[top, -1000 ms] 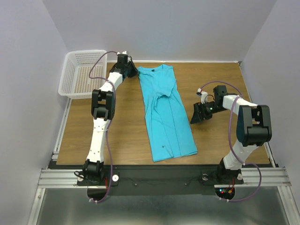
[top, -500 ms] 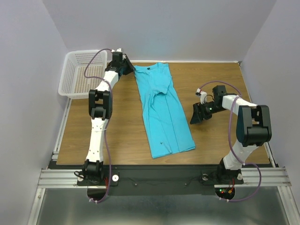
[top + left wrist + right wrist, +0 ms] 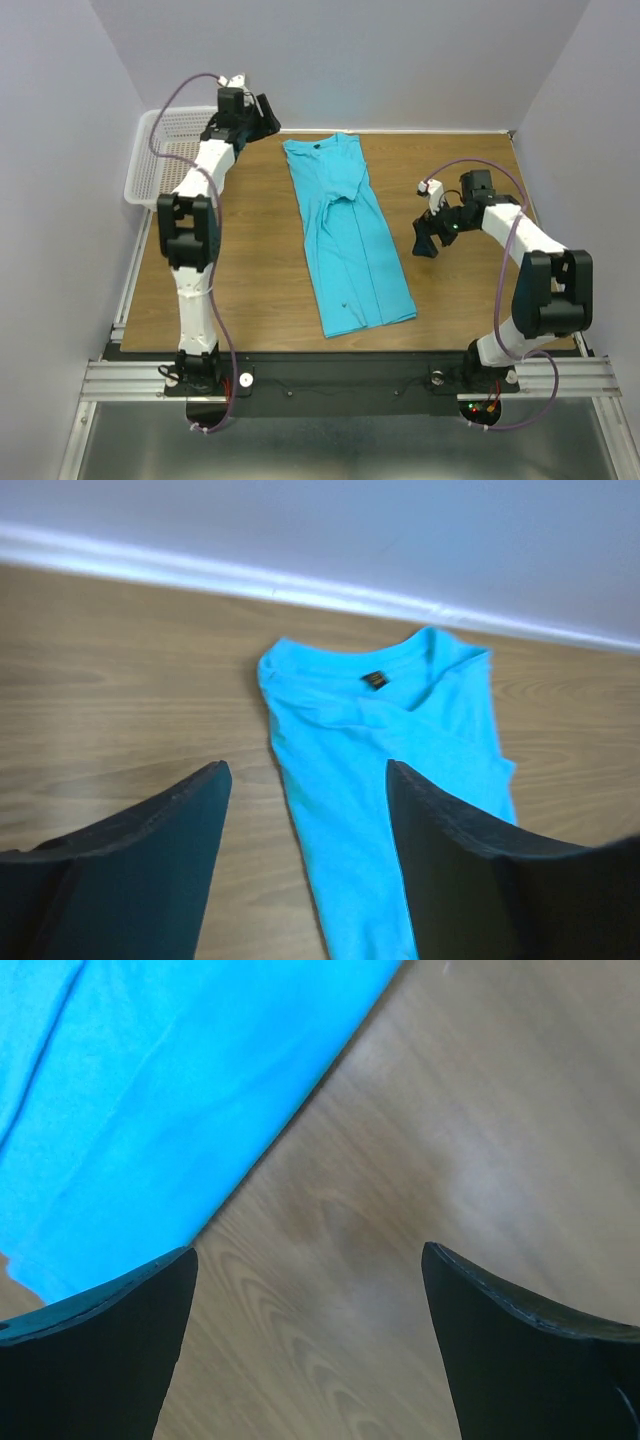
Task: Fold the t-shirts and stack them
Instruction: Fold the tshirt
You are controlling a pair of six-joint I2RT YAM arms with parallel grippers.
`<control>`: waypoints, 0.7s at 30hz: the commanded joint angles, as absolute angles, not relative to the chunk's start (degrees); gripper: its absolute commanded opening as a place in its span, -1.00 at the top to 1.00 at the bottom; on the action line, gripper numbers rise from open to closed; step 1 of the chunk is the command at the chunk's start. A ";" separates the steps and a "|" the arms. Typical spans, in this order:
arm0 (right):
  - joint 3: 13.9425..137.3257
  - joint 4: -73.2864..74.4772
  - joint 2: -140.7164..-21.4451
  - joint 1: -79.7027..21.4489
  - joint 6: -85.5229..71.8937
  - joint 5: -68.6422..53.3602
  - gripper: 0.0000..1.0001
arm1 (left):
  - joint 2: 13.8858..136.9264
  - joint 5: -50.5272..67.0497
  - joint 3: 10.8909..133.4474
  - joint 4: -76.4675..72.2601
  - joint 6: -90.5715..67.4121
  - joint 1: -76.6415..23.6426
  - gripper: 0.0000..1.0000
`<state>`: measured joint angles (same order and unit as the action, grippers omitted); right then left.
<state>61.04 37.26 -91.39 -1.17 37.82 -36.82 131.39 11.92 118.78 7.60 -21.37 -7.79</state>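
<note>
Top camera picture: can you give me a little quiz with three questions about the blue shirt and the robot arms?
1. True or false: the shirt lies inside the basket.
2. What does the left gripper hold? A: the shirt. B: the basket. C: nothing.
3. Are the jaws of the right gripper open or shut?

Key: 1 false, the shirt lies flat on the table. 2 C. 3 open.
</note>
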 commanded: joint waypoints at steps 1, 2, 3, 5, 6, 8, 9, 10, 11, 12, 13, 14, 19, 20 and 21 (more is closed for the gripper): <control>62.15 34.90 -82.37 -1.32 49.55 -39.35 -1.00 | 104.05 8.44 99.85 -8.68 -15.47 -8.26 -0.64; 60.75 34.02 -80.70 -1.23 54.79 -41.20 -1.00 | 100.41 8.35 95.58 -10.70 -15.29 -8.26 -0.72; 58.82 33.23 -78.51 -1.32 59.19 -43.66 -1.00 | 97.15 8.87 91.80 -13.33 -15.03 -8.26 -0.97; 55.65 34.18 -75.68 -1.32 68.25 -51.10 -1.00 | 89.17 10.36 82.15 -14.50 -13.98 -8.00 -0.97; 56.94 42.37 -76.98 -1.41 76.38 -52.81 -1.00 | 86.77 14.37 79.31 -14.85 -13.54 -7.74 -0.97; 58.79 50.24 -80.57 -1.32 89.57 -56.68 -1.00 | 80.62 19.66 71.39 -14.50 -11.79 -7.82 -0.94; 58.28 56.28 -80.86 -1.32 94.43 -57.30 -1.00 | 76.33 23.86 65.62 -14.76 -11.34 -8.26 -0.86; 57.40 57.99 -80.77 -1.32 98.66 -57.30 -0.99 | 73.85 24.86 62.61 -14.94 -10.55 -8.87 -0.84; 56.35 58.88 -80.51 -1.32 101.66 -56.35 -0.99 | 71.39 25.05 59.62 -14.94 -9.59 -10.36 -0.83; 55.29 59.32 -79.55 -1.32 105.87 -55.82 -0.99 | 68.93 23.66 56.81 -14.77 -6.01 -12.20 -0.82; 53.46 60.28 -79.11 -1.32 107.13 -55.03 -0.98 | 64.56 21.82 52.17 -13.46 -4.67 -17.61 -0.82; 52.83 60.99 -78.67 -1.41 109.66 -54.24 -0.97 | 62.68 19.88 50.12 -12.66 -3.27 -20.80 -0.82; 49.84 68.29 -77.96 -1.49 115.05 -53.09 -0.89 | 56.34 10.04 42.46 -7.22 -2.02 -40.84 -0.80; 48.79 68.81 -77.96 -1.58 115.31 -52.30 -0.85 | 55.64 7.93 41.58 -6.42 -2.72 -47.13 -0.80; 48.17 68.91 -78.22 -1.67 115.31 -51.77 -0.83 | 55.63 4.34 41.31 -4.50 -3.59 -49.81 -0.79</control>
